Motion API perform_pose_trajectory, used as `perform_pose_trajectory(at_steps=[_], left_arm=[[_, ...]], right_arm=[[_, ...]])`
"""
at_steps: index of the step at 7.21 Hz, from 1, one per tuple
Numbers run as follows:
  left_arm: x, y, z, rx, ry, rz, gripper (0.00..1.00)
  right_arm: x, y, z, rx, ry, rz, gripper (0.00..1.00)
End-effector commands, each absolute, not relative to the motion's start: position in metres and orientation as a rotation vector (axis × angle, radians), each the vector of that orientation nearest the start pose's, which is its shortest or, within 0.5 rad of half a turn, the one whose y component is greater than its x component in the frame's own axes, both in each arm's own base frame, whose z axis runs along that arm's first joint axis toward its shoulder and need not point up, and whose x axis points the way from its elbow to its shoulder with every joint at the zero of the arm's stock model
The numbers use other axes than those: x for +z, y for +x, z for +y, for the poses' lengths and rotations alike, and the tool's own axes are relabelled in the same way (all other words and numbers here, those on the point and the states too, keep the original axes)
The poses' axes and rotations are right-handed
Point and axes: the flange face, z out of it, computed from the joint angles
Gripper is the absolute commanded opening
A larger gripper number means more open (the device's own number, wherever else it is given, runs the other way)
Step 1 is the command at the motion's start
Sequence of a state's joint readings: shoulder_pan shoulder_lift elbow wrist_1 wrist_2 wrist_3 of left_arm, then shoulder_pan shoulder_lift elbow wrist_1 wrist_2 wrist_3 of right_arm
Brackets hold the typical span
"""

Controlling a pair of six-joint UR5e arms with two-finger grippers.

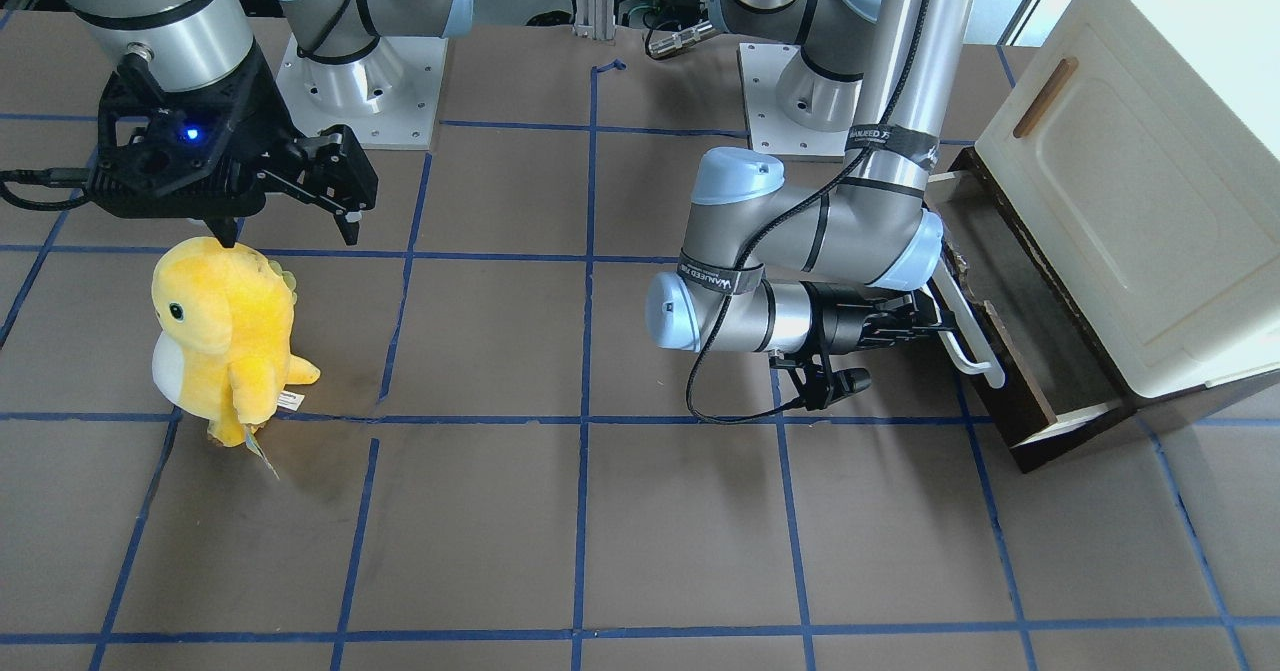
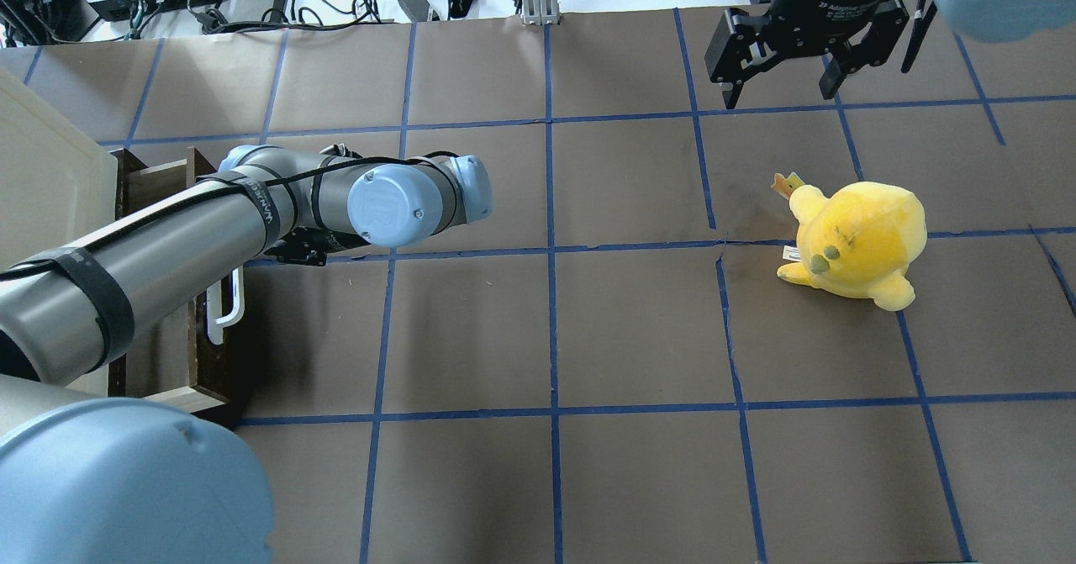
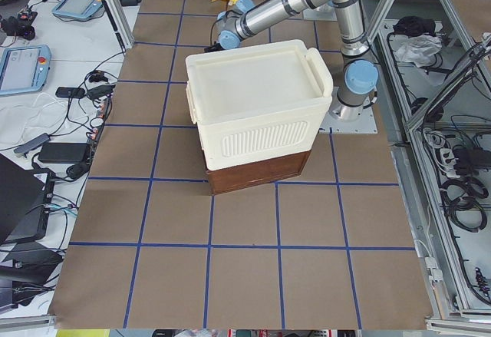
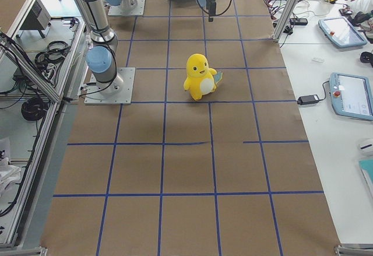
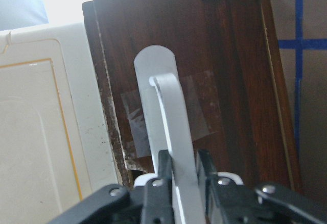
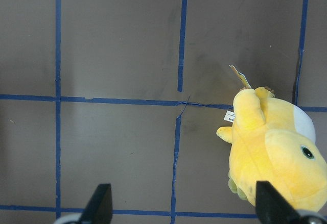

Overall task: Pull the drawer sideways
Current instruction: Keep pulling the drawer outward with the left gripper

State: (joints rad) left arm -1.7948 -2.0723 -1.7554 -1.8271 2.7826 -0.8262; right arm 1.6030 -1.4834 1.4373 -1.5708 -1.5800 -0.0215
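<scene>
From the front-facing view, the left end effector (image 1: 925, 323) meets the partly open drawer (image 1: 1045, 336) under the cream cabinet (image 1: 1130, 201); overhead, the drawer front runs crosswise to that arm; the wrist view shows fingers (image 5: 164, 167) clenched on its white bar handle (image 5: 176, 132), and the right end effector (image 1: 285, 226) hangs splayed, well away.

Overhead and front cameras look down from opposite sides — sharing the table (image 1: 680, 531).

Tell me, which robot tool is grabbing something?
The left tool: it pinches the white handle of the drawer. The right tool hangs open and empty near the yellow plush toy.
</scene>
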Motion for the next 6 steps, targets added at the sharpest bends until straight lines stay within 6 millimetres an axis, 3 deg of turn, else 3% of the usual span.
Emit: perform_pose_trajectory(at_steps=[1,6], left_arm=[[0.186,-0.1671,-0.5128,0.149,0.09,1.778,0.0],[0.1882,-0.1767,-0.5102,0.146,0.123,1.778,0.0]], right_arm=[[0.509,0.1495,-0.5285,-0.073,-0.084,3.149,1.0],[0.509,0.1495,-0.5285,-0.073,-0.084,3.149,1.0]])
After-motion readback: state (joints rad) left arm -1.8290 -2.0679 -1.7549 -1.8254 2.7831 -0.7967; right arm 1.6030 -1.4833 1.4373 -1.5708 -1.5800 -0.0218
